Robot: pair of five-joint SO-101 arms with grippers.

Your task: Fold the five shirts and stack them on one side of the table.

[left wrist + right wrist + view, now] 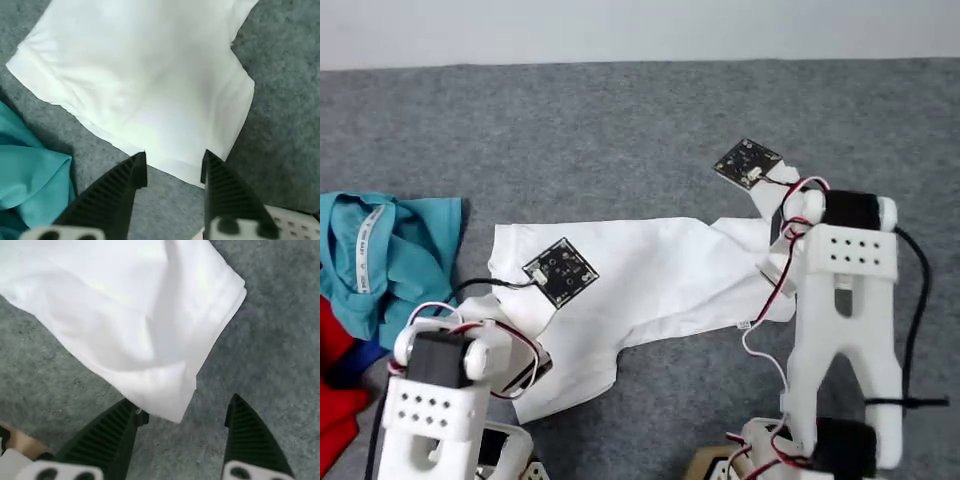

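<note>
White shirt lies spread out on the tabletop. Thin floppy fabric, light, probably sags and bunches, so I'd pinch hems and corners. Left gripper and right gripper both hang open and empty over its edges

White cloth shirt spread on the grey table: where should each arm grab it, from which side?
Probably grip the white cloth shirt at its borders, from above. It lies flat on the grey table, so only edges offer a lip: the folded corner lies below the open right gripper, the edge below the open left gripper.
</note>
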